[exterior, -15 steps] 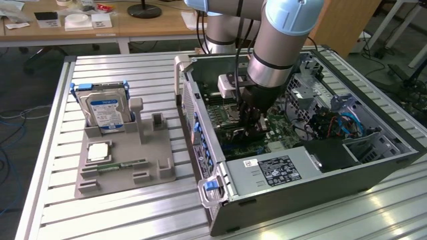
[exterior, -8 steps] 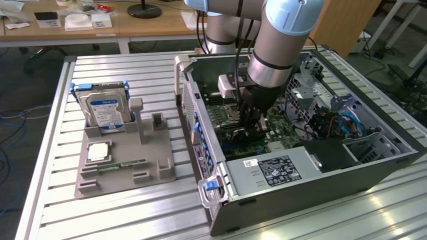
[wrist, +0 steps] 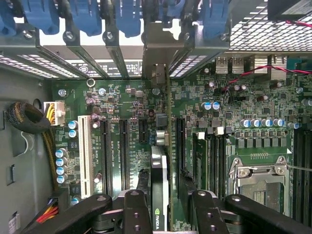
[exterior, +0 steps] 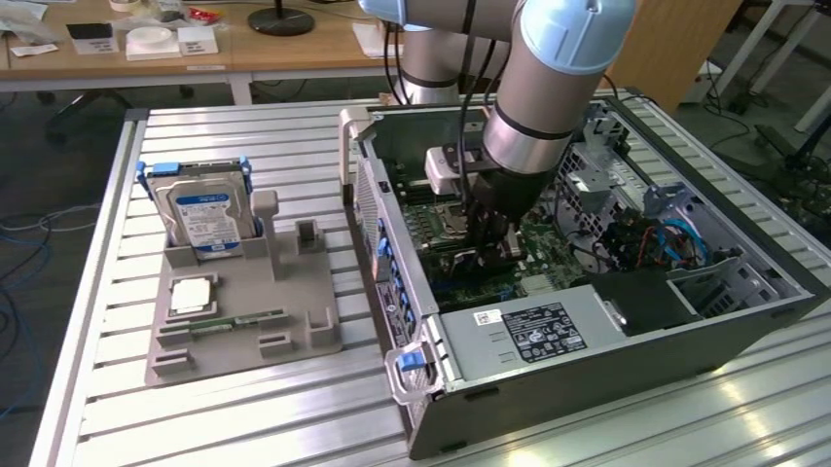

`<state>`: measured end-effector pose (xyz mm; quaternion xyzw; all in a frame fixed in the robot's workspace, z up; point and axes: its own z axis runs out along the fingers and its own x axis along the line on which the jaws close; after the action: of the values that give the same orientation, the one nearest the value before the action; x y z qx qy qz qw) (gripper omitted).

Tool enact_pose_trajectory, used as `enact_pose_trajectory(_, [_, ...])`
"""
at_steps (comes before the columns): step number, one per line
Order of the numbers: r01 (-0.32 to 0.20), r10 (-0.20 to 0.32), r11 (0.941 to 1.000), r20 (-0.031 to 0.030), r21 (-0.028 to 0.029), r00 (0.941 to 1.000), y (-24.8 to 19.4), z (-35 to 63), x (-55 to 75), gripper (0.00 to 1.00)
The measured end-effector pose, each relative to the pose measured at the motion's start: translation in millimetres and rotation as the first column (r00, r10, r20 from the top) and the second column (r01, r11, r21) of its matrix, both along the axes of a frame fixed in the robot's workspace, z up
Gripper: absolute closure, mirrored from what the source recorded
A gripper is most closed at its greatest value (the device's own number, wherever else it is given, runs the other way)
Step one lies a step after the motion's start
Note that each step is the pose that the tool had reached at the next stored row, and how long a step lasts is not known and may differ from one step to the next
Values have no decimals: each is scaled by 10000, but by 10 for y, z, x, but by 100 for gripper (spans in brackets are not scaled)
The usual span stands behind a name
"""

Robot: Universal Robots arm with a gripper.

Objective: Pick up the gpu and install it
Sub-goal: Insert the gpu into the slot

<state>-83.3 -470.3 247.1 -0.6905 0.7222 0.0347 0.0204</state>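
While the arm hides it outside, the end effector [wrist: 165, 204] grips the gpu [wrist: 159, 190] over the motherboard [wrist: 122, 102].

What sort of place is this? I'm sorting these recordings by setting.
Probably a robotics lab or workshop: an open computer case lies on a slatted metal table, a hard drive stands in a grey parts holder, and cluttered wooden desks stand behind.

Exterior view high, angled down at open computer case [exterior: 585, 331], wrist view close above its motherboard [wrist: 122, 112]
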Motion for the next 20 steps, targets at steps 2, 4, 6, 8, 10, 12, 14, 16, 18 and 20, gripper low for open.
enact_pose_trajectory(2, [1,-1,10000,0,1,10000,-1,0,0,61])
enact_pose_trajectory(4, [-1,1,10000,-1,1,10000,-2,0,1,61])
enact_pose_trajectory(6, [-1,1,10000,0,0,10000,-3,0,0,61])
enact_pose_trajectory(8, [-1,1,10000,-1,1,10000,-3,0,1,61])
enact_pose_trajectory(10, [-1,1,10000,0,1,10000,-3,0,1,61])
enact_pose_trajectory(12, [0,0,10000,-1,1,10000,-3,0,0,61])
enact_pose_trajectory(14, [-1,1,10000,-1,1,10000,-3,0,1,61])
enact_pose_trajectory(16, [-1,1,10000,-2,-5,10000,-4,1,0,62])
enact_pose_trajectory(18, [-1,1,10000,-2,-4,10000,-4,2,0,73])
enact_pose_trajectory(20, [-1,1,10000,-2,-3,10000,-4,2,0,73])
